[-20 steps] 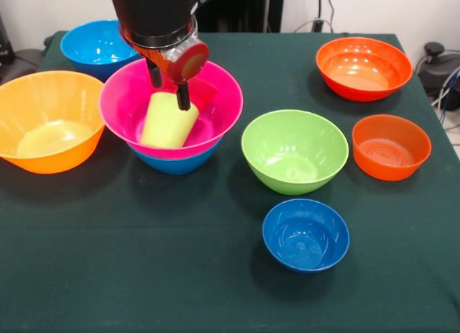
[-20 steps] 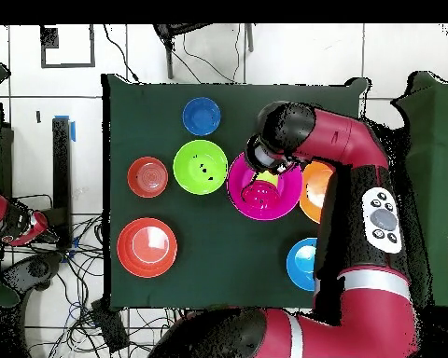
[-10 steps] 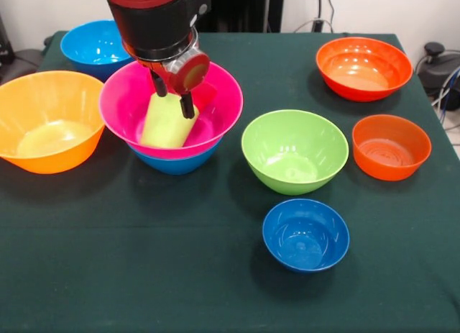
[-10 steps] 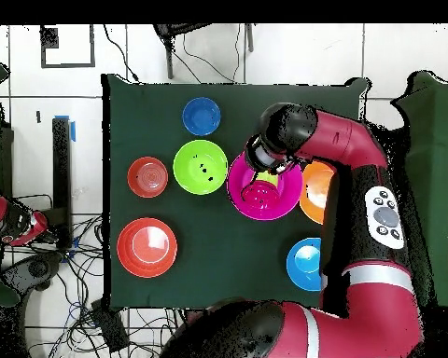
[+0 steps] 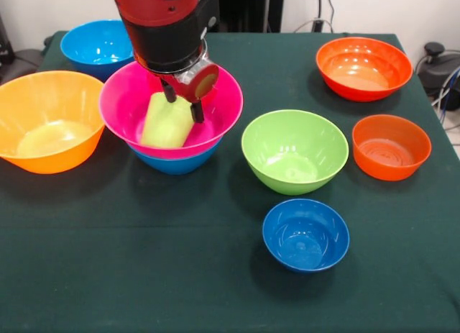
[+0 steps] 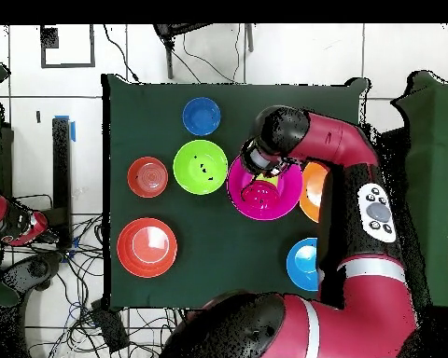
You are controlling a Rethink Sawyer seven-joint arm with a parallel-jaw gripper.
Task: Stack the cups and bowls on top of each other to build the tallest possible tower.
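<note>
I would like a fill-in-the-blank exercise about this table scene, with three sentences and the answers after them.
1. The lime cup lies inside the large ______ bowl.
2. That bowl sits nested in a ______ bowl beneath it.
3. The bowl nearest the front table edge in the front view, in front of the green bowl, is a small ______ bowl.

Missing words: pink; blue; blue

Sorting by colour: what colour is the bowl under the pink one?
Blue bowl, seen best in the front view.
</note>
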